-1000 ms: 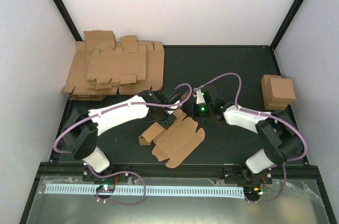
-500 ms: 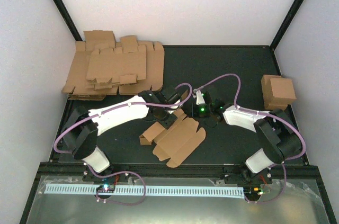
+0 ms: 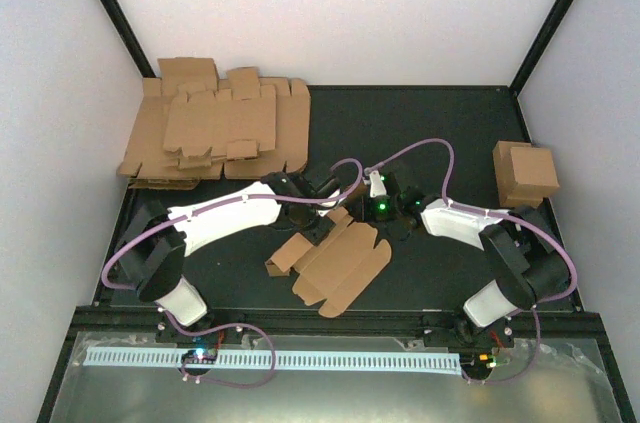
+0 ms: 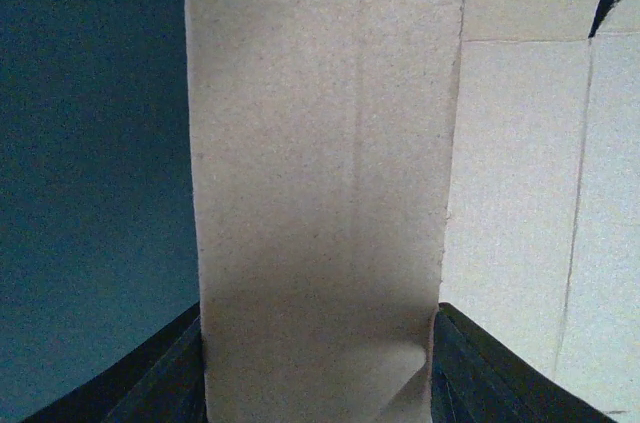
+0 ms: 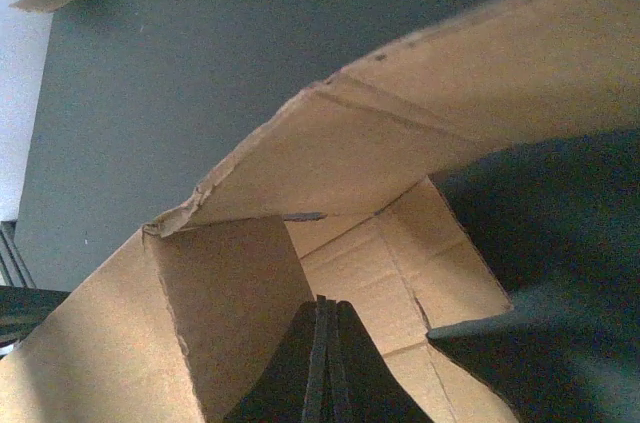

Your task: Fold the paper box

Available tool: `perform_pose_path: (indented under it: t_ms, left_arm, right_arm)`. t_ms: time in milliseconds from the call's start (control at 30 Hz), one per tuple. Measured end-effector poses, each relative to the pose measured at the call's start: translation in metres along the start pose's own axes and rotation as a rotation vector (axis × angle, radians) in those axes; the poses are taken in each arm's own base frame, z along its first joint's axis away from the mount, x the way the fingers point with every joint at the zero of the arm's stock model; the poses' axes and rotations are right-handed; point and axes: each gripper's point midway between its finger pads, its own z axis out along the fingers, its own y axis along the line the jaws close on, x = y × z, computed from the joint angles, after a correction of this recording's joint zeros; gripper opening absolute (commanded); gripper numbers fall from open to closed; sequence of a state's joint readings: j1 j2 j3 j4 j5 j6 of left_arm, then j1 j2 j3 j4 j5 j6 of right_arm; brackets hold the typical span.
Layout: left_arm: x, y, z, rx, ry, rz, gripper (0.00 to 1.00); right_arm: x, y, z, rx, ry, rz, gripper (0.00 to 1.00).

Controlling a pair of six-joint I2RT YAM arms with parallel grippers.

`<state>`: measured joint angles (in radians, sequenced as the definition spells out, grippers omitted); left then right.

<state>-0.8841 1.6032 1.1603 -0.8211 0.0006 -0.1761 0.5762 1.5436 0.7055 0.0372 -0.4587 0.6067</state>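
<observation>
Box (image 3: 338, 265) lay mid-counter (image 3: 440, 123), half-formed, most panels flat. L claw (image 4: 320, 373) clamped across box's one raised flap. R claw (image 5: 322, 353) fingers together, empty, tip inside a corner fold. Step, prob.: raising side walls, early. Next: R presses wall upright while L steadies.

Overhead and close wrist views share the paper box (image 3: 340, 265).

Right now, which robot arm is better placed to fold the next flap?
Probably right: the left fingers hold a flap of the paper box. The right fingers are shut, pointing into the box.
</observation>
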Motion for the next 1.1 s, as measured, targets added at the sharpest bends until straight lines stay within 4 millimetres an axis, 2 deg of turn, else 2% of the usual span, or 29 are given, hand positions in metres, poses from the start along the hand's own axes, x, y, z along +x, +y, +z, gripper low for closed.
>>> perform_pose_path:
  t_ms: [233, 500, 667, 800, 1100]
  left_arm:
    - [0.002, -0.001, 0.002, 0.007, 0.005, 0.000, 0.55]
    - [0.001, -0.002, 0.002, 0.011, 0.001, 0.000, 0.55]
    - [0.004, -0.001, 0.002, 0.011, 0.003, 0.000, 0.55]
    - [0.004, -0.001, 0.001, 0.012, 0.000, 0.001, 0.55]
    - [0.002, -0.004, 0.002, 0.025, -0.010, 0.009, 0.55]
  right_arm:
    - [0.002, 0.006, 0.000, -0.034, 0.016, -0.005, 0.02]
    - [0.004, 0.024, -0.001, -0.133, 0.034, -0.017, 0.02]
    - [0.006, 0.026, -0.001, -0.159, 0.045, -0.001, 0.02]
    - [0.007, 0.022, 0.001, -0.141, 0.048, 0.005, 0.02]
    - [0.016, -0.005, 0.002, 0.001, 0.062, -0.004, 0.02]
